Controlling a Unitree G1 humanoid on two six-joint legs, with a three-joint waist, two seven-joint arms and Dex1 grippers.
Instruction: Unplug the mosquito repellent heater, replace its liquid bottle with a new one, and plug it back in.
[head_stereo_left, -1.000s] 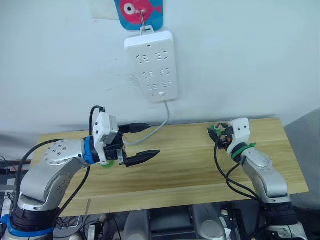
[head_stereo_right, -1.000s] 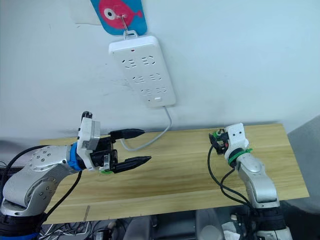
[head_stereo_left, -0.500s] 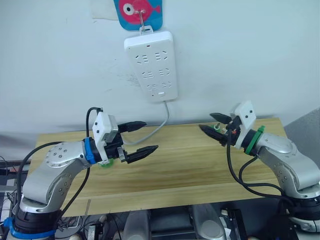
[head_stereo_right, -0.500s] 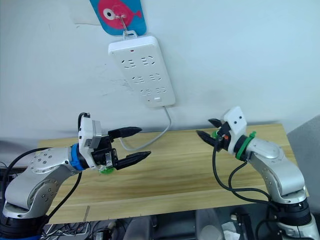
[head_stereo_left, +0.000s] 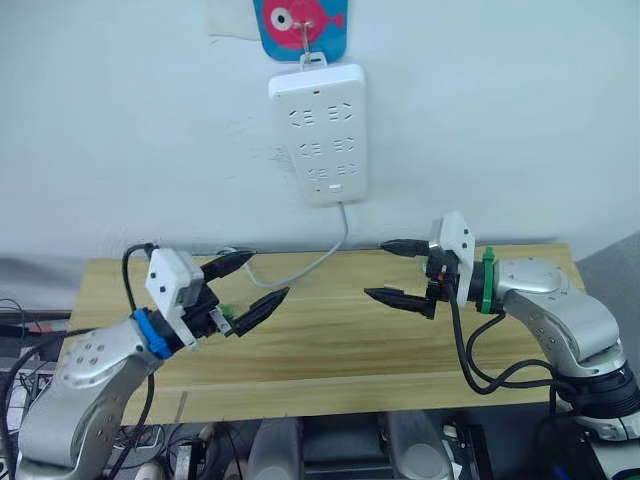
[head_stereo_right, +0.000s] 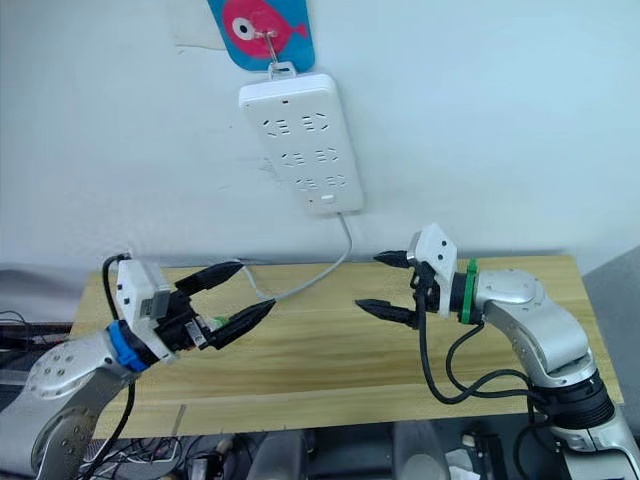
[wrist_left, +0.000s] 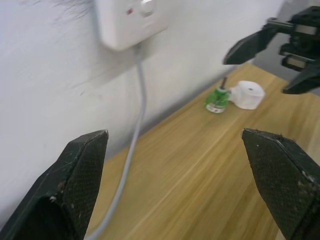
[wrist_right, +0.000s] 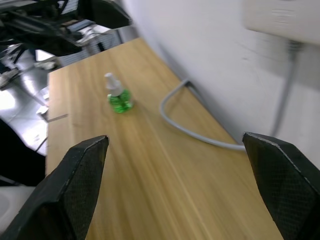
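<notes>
The mosquito repellent heater (wrist_left: 249, 95) lies unplugged on the wooden table (head_stereo_left: 330, 350) by the wall. Its liquid bottle (wrist_left: 217, 100), green with a bare dark wick, stands right beside it. In the head views my right arm hides both. The new one (wrist_right: 119, 97), green with a white cap, stands on the table's left part, and a sliver of it (head_stereo_left: 228, 312) peeks out behind my left gripper (head_stereo_left: 262, 277). That gripper is open and empty, hovering above the table. My right gripper (head_stereo_left: 377, 270) is open and empty too, pointing left over the table's middle.
A white multi-socket power strip (head_stereo_left: 320, 130) hangs on the wall from a hook with a fish picture (head_stereo_left: 300, 20). All its sockets are empty. Its grey cable (head_stereo_left: 310, 268) drops to the table's back edge and runs left.
The camera has shifted. My right gripper has swung away from the heater's corner and now points left over the table's middle, open. My left arm has drawn back to the left.
</notes>
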